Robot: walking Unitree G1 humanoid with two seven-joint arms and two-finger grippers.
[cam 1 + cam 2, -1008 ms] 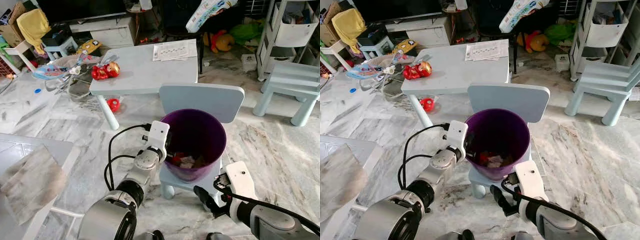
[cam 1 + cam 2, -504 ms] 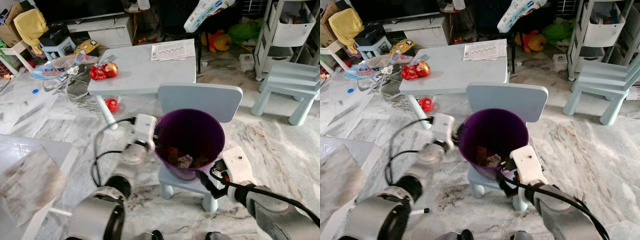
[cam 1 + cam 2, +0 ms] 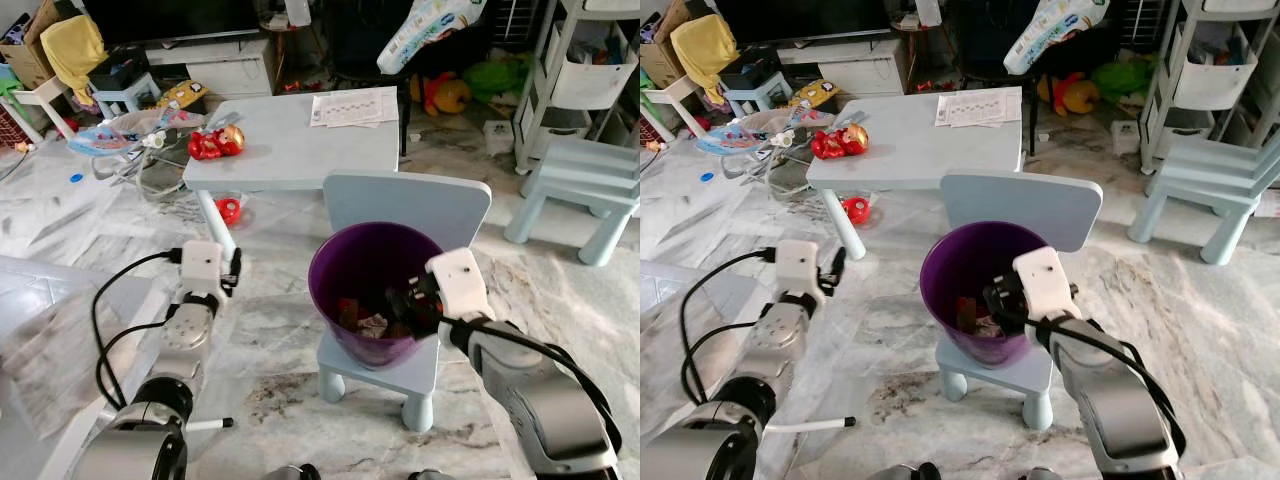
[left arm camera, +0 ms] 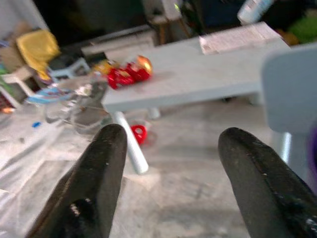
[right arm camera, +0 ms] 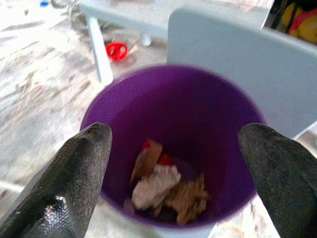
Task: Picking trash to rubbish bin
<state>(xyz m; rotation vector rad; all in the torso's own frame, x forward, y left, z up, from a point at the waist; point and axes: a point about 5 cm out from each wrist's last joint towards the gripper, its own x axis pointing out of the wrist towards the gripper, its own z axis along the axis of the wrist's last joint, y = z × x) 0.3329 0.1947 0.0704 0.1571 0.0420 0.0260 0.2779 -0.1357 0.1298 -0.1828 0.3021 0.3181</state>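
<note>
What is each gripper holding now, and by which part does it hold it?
Nothing is held. The right gripper is open above the round purple plastic bin. The left gripper is open too, over the marble floor.

A purple rubbish bin (image 3: 375, 295) stands upright on the seat of a small pale-blue chair (image 3: 404, 207). Inside, at its bottom, lies crumpled trash (image 5: 166, 191): white, tan and red scraps.

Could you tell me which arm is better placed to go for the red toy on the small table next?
Probably the left. The left gripper is open, empty and on the table's side, its wrist camera facing the red toy. The right gripper hangs open over the purple bin, farther away.
</note>
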